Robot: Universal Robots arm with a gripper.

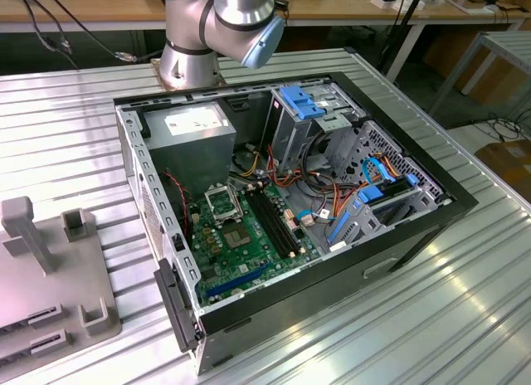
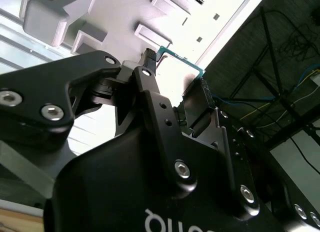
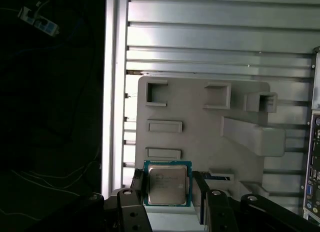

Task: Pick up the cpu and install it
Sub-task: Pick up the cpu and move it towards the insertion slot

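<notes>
In the first wrist view the cpu (image 3: 167, 184), a silver-grey square on a green rim, sits between my gripper's (image 3: 169, 188) two black fingers (image 3: 138, 186), which press on its two opposite sides. It hangs above the grey fixture plate (image 3: 200, 142). The second wrist view shows the same grip from the side: the cpu's thin green edge (image 2: 182, 60) spans the tips of the gripper (image 2: 176, 73). In the exterior view the silver-framed socket (image 1: 222, 204) lies on the green motherboard (image 1: 249, 256) inside the open computer case (image 1: 398, 227).
The grey fixture plate (image 1: 50, 298) with raised blocks and slots lies at the exterior view's left, on the ribbed metal table (image 1: 431, 319). The arm's base (image 1: 189, 61) stands behind the case. Inside the case are cables, a power supply (image 1: 195, 132) and blue-clipped drive bays (image 1: 303, 103).
</notes>
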